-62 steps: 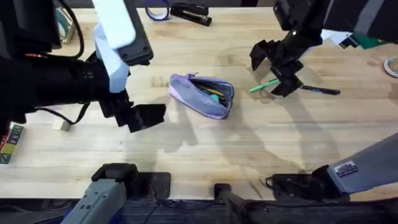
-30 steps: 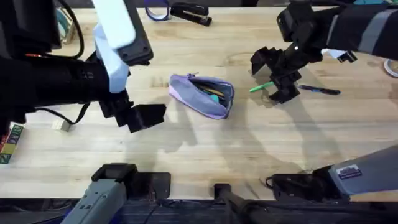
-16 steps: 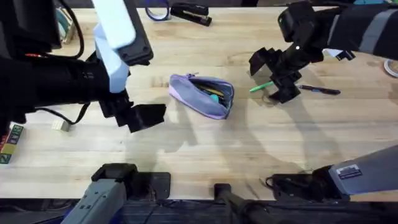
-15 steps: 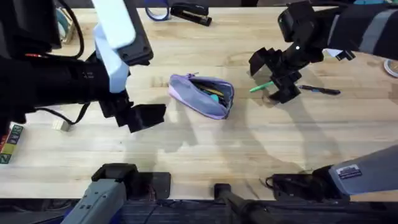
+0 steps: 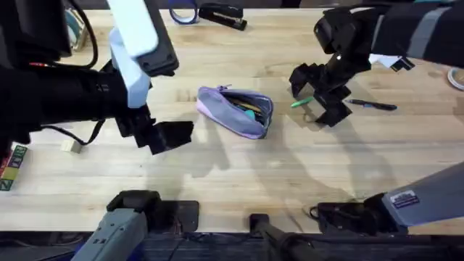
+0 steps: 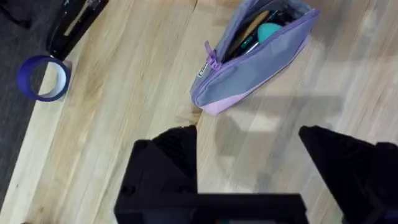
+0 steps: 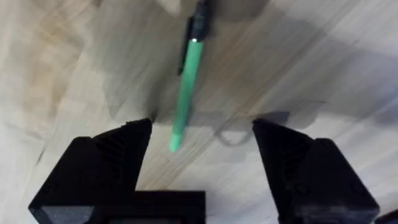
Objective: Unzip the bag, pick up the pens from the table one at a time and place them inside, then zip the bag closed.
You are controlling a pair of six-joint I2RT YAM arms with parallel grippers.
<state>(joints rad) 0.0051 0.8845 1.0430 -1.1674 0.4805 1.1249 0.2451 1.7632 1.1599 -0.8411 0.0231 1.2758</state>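
The lavender and grey-blue bag (image 5: pixel 235 110) lies unzipped mid-table, with a teal item and other things showing in its mouth (image 6: pixel 255 37). My left gripper (image 5: pixel 168 135) hovers open to the bag's left, apart from it; the left wrist view shows its black fingers (image 6: pixel 177 158) with nothing between them. To the bag's right lies the green pen (image 5: pixel 299 103) on the table (image 5: pixel 239 174). My right gripper (image 5: pixel 316 96) stands open astride it, and the pen (image 7: pixel 186 87) shows between the spread fingers (image 7: pixel 118 155), untouched. The dark pen (image 5: pixel 373 106) lies just right of that gripper.
A black stapler (image 5: pixel 221 16) and a blue tape ring (image 5: pixel 183 13) sit at the far edge; both also show in the left wrist view, the ring (image 6: pixel 42 78) nearer. A white roll (image 5: pixel 457 76) is at the right edge, a small box (image 5: pixel 11 167) at the left.
My right gripper has shifted slightly toward the near edge and down over the green pen, staying open. The left arm, the bag and both pens have not moved.
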